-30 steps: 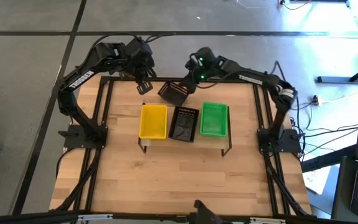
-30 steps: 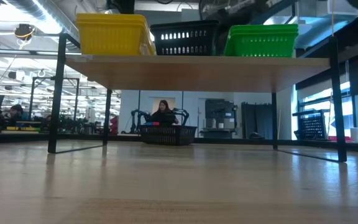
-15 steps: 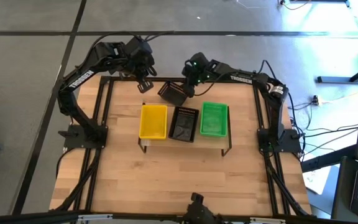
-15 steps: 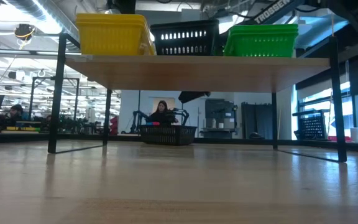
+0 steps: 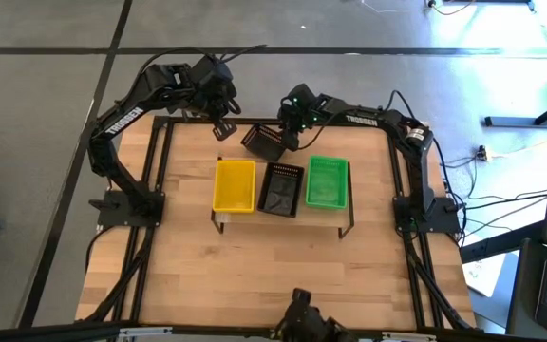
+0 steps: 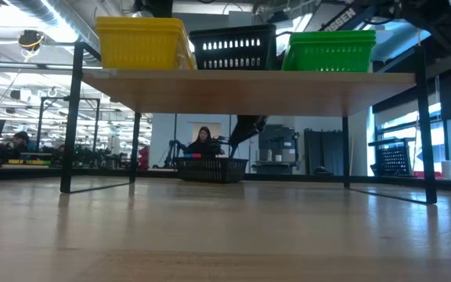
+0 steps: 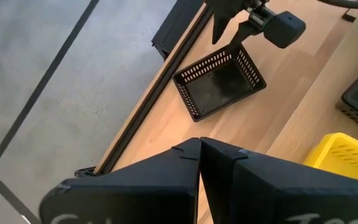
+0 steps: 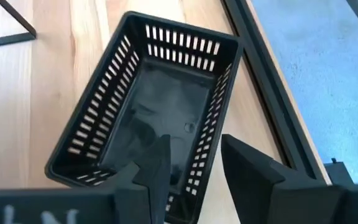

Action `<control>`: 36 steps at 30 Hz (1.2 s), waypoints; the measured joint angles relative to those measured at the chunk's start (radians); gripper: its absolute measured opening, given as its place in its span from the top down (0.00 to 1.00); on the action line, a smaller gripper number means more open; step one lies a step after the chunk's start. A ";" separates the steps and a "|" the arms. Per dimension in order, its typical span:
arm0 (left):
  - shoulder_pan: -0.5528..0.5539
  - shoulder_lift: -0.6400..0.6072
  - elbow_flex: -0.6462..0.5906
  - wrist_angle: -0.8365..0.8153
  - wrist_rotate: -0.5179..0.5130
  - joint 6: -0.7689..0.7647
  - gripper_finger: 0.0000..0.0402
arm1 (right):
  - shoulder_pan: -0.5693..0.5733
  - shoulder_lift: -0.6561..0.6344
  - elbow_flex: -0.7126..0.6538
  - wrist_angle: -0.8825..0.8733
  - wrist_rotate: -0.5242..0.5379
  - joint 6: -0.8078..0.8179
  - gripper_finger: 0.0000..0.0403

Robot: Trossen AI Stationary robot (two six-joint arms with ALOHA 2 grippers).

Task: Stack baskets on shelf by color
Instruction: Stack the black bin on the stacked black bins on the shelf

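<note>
From above, the right gripper (image 5: 284,141) hung with fingers spread over the right rim of a small black plastic basket with slotted sides (image 5: 263,142), lying slanted on the wooden table (image 5: 254,275) behind the low light-wood shelf (image 5: 347,195), which held a yellow basket (image 5: 235,184), a black basket (image 5: 281,188) and a green basket (image 5: 327,180). Across the table at its own height, the loose basket (image 6: 211,168) sat far back under the shelf, near its middle. Past the right wrist, one finger (image 8: 157,167) hung inside the basket wall and one outside; the left gripper (image 5: 221,128), pressed together, waited close by, a little farther off I think.
</note>
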 joint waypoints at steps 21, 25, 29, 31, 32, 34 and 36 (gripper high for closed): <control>0.028 0.000 0.000 0.023 0.001 -0.003 1.00 | -0.019 0.091 0.000 -0.001 0.051 -0.076 0.66; 0.037 0.000 0.000 0.023 0.001 -0.003 1.00 | -0.019 0.090 0.000 0.001 0.074 -0.080 0.66; 0.037 0.000 0.000 0.023 0.001 -0.002 1.00 | -0.019 0.093 0.000 -0.002 0.073 -0.091 0.66; 0.037 0.000 0.000 0.023 0.001 -0.002 1.00 | -0.019 0.104 0.000 0.001 0.074 -0.091 0.66; 0.037 0.000 0.000 0.023 0.001 -0.002 1.00 | -0.019 0.114 0.000 0.004 0.073 -0.091 0.66; 0.037 0.000 0.000 0.023 0.001 -0.002 1.00 | -0.019 0.134 0.000 -0.003 0.075 -0.087 0.66; 0.037 0.000 0.000 0.023 0.001 -0.002 1.00 | -0.019 0.146 -0.001 -0.006 0.075 -0.087 0.66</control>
